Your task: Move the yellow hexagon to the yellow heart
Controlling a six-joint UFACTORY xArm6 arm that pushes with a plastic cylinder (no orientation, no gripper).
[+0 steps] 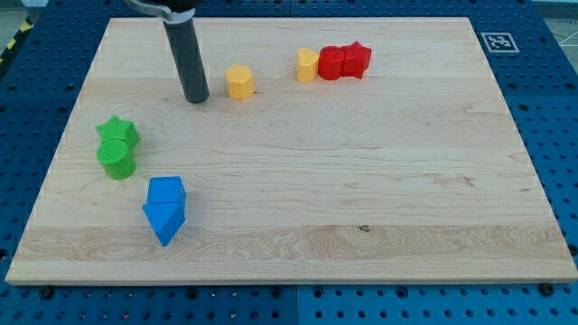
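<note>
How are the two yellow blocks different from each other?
The yellow hexagon stands alone, while the yellow heart touches a red block. The hexagon sits nearer my tip, just to the tip's right in the view; the heart lies farther right and slightly higher. Both are small, yellow and near the board's top edge.

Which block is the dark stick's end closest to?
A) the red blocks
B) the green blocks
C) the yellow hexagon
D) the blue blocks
C: my tip rests on the board just to the view's left of the yellow hexagon, with a small gap between them, while the other blocks lie much farther off.
</note>
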